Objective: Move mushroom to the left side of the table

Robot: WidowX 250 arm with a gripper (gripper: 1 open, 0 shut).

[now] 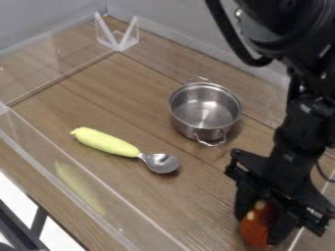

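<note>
A brown wood-grain table (92, 98) with clear acrylic walls; near its front right corner the gripper (268, 218) points down, fingers pinching the orange-brown mushroom (256, 225) between them; left of the fingers lies a yellow-handled spoon (124, 150); beyond them stands a steel pot (205, 110).

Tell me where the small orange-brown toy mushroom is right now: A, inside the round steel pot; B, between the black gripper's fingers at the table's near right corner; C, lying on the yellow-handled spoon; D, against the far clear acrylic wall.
B: the black gripper has its fingers closed around the orange-brown mushroom, well away from the steel pot and the yellow-handled spoon.
</note>
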